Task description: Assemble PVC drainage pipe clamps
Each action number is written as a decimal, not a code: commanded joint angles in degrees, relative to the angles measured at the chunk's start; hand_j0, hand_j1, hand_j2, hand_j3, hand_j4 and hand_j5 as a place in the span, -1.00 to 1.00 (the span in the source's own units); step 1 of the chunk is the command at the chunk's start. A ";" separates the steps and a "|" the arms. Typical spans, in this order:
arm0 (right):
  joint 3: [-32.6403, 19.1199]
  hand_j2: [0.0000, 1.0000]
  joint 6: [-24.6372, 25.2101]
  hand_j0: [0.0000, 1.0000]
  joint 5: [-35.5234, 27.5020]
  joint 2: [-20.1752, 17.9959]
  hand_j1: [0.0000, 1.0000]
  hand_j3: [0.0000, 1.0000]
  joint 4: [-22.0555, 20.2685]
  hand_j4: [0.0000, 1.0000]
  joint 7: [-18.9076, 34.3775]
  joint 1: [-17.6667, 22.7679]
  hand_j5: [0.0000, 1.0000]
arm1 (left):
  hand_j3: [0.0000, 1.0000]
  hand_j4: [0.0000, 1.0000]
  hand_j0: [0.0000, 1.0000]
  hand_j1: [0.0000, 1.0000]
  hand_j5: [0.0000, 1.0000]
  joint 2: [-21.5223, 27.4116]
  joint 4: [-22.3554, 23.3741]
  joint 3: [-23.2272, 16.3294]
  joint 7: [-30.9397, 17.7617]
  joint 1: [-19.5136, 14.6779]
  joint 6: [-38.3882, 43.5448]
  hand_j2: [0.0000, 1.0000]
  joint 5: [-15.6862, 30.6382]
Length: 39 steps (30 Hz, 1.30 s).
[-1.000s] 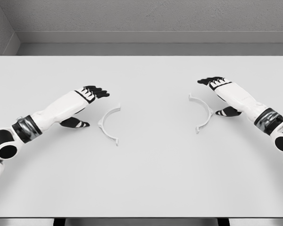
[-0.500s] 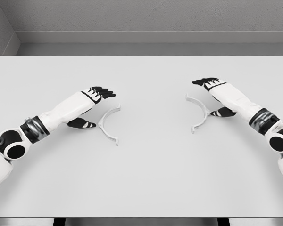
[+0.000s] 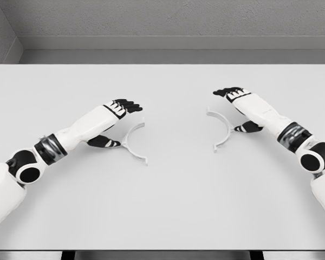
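Observation:
Two white half-ring pipe clamp pieces lie flat on the white table. The left clamp half opens toward the right, and my left hand cups its outer curve, fingers spread over its upper end and thumb low beside the arc. The right clamp half opens toward the left. My right hand sits against its outer curve the same way, fingers spread above its top end and thumb behind the arc. Neither hand closes around its piece. A wide gap separates the two halves.
A grey wall runs behind the table's far edge. Both forearms lie low over the table, coming in from the left and right sides.
Both hands have moved inward toward the table's middle. The left clamp half has slid right and the right clamp half has slid left, so the gap between them is narrower.

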 commanded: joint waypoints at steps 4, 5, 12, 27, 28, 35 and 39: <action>0.56 1.00 0.39 1.00 -0.24 0.96 1.00 1.00 -0.20 1.00 -0.03 0.00 1.00 | 1.00 1.00 1.00 1.00 1.00 -1.09 -0.45 0.03 0.03 0.00 0.01 1.00 -0.42; 0.56 1.00 0.39 1.00 -0.24 0.96 1.00 1.00 -0.20 1.00 0.05 -0.09 1.00 | 1.00 1.00 1.00 1.00 1.00 -1.62 -0.45 0.03 0.03 0.00 0.01 1.00 -0.51; 0.39 1.00 0.66 1.00 -0.15 0.96 1.00 1.00 0.24 1.00 0.05 -1.41 1.00 | 1.00 1.00 1.00 1.00 1.00 -2.15 -0.98 0.03 0.03 0.18 0.01 1.00 -1.30; 1.00 1.00 0.74 1.00 0.99 2.98 1.00 1.00 2.88 1.00 -0.03 -3.16 1.00 | 1.00 1.00 1.00 1.00 1.00 -3.82 -2.56 0.12 0.03 0.88 0.01 1.00 -2.09; 1.00 1.00 0.74 1.00 0.99 2.98 1.00 1.00 2.88 1.00 0.05 -3.16 1.00 | 1.00 1.00 1.00 1.00 1.00 -4.26 -2.56 0.12 0.03 0.88 0.01 1.00 -2.18; 1.18 1.00 0.74 1.00 0.99 2.98 1.00 1.00 2.88 1.00 -0.03 -3.51 1.00 | 1.00 1.00 1.00 1.00 1.00 -3.91 -2.47 0.73 0.03 0.62 0.01 1.00 -2.01; 1.09 1.00 0.74 1.00 0.99 2.98 1.00 1.00 3.32 1.00 -0.03 -3.78 1.00 | 1.00 1.00 1.00 1.00 1.00 -3.73 -1.77 1.26 0.03 0.53 0.01 1.00 -2.01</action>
